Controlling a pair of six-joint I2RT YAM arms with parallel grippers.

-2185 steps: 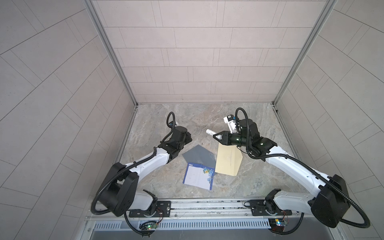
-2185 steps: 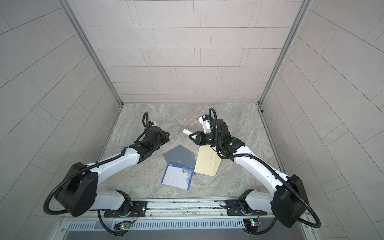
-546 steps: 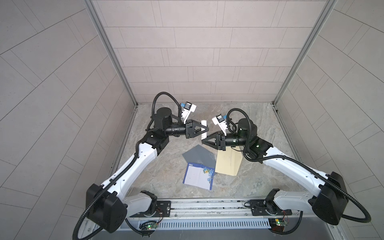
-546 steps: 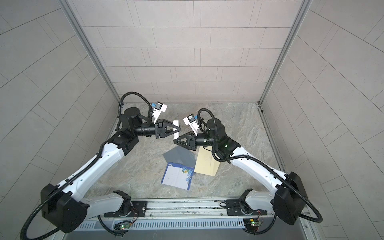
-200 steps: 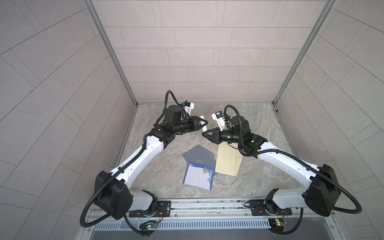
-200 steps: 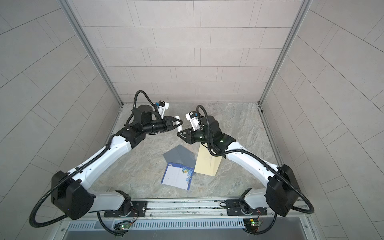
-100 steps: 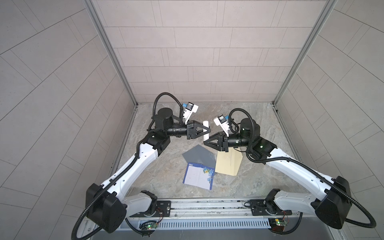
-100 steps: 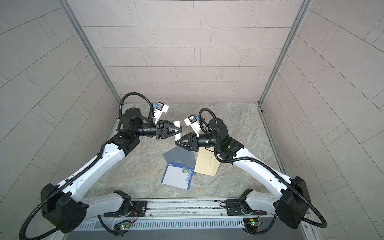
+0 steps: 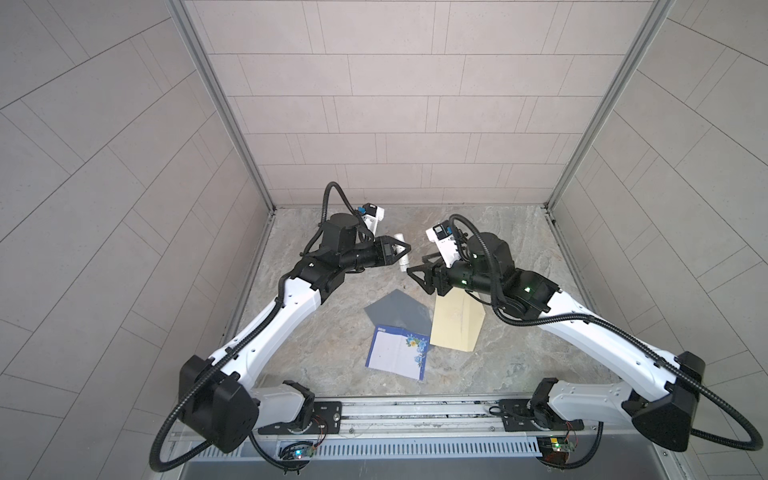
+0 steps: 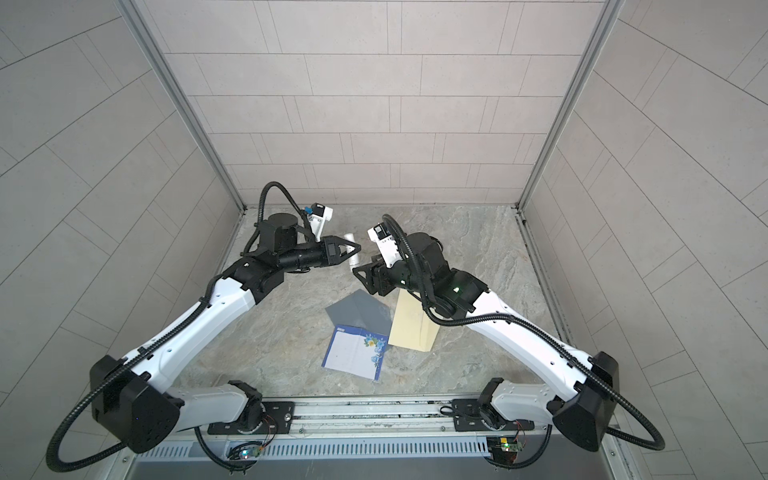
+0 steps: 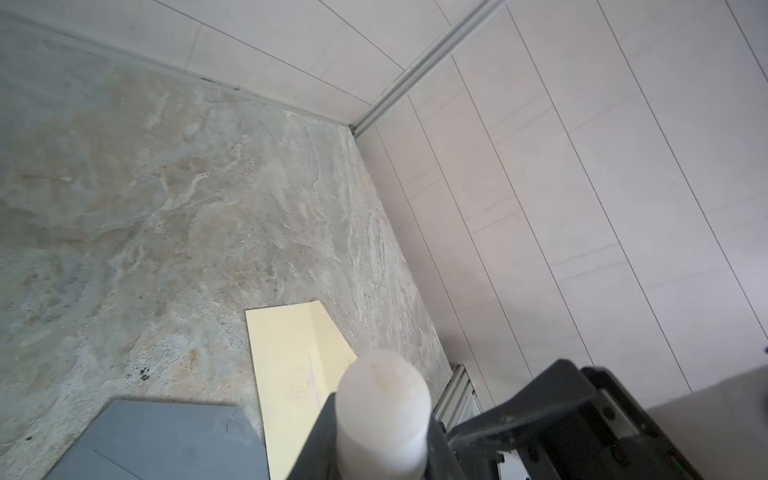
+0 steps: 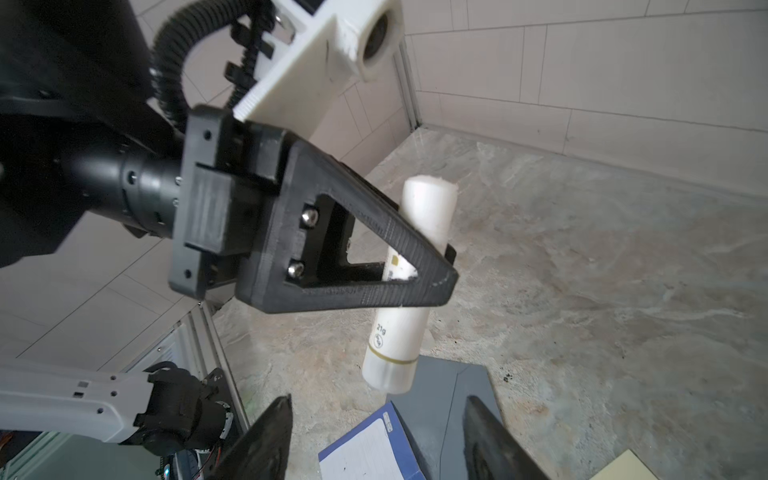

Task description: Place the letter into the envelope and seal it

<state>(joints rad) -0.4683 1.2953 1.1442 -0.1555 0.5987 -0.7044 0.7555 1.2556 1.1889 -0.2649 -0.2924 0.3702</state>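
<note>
Your left hand pinches the glue stick around its middle. The stick sits crosswise to the fingers, lifted off the surface, in the air beyond the far tip of the grey envelope. The right wrist view confirms it: black fingers clamped on the white tube, printed end pointing down toward the envelope. Your right hand is spread wide and holds nothing. It hovers above the envelope's far right corner, tips aimed at the glue stick, close but not touching. The envelope lies flat on the surface, one end pointed. The letter, blue border with a flower corner, lies flat at the envelope's near edge and overlaps that edge. A cream sheet touches the envelope's right side.
</note>
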